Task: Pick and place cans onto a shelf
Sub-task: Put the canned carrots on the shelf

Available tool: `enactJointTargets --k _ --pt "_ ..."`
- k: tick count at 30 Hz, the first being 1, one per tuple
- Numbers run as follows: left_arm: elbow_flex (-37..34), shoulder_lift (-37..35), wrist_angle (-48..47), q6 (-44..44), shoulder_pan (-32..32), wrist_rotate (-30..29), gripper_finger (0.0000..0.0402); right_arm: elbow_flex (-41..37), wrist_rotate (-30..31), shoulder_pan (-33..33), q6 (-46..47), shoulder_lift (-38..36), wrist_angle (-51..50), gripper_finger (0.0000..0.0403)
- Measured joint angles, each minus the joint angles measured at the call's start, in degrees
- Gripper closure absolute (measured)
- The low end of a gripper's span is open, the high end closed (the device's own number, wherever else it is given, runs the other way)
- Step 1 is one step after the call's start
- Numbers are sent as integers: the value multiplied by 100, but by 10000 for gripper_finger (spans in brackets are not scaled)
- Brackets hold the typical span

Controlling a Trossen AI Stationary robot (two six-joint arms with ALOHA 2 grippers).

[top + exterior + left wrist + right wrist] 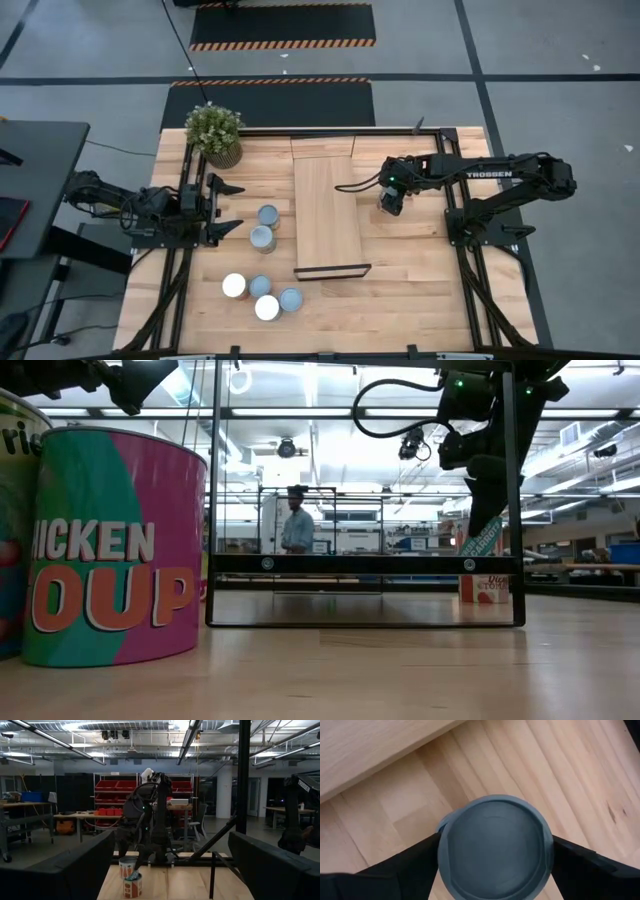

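A: Which way does the long pale-wood shelf board with black metal end frames (326, 213) run?

B: In the high view its long axis goes from the far side of the table toward the near side, down the middle of the big wooden table (420, 290). One black frame shows at its near end. Nothing stands on it.

A: And the can being handled?

B: The right arm's dark two-finger gripper (390, 203) hangs just off the shelf's right edge, near its far half. The right wrist view looks straight down onto a round grey metal can top (495, 846), so the held can stands upright, its axis vertical. The dark fingers (395, 870) press its sides from both flanks, so the jaws are clamped on it at nearly their full spread. In the low view it hangs above the tabletop, with a second can (484, 588) standing on the table below it.

A: Where are the remaining cans?

B: Left of the shelf, all upright with silvery tops. Two cans (266, 226) sit close together near the shelf's middle; four more (260, 296) cluster nearer the front edge. The low view shows a pink and teal one lettered "SOUP" (110, 550) close to the lens.

A: The other arm?

B: The left gripper (222, 207) waits at the table's left side, jaws spread wide, nothing between them, pointing toward the pair of cans. A potted green plant (214, 133) stands at the far left corner.
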Motion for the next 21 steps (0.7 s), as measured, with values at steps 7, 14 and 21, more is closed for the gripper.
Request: enactJointTargets --k 7,14,21 --pt "0 0 0 0 0 0 5 1 2 0 -35 -9 10 106" --pt "0 0 0 0 2 0 5 167 42 0 -315 0 -21 105" --pt "0 0 82 39 2 -2 5 812 103 -4 -1132 -2 660 104"
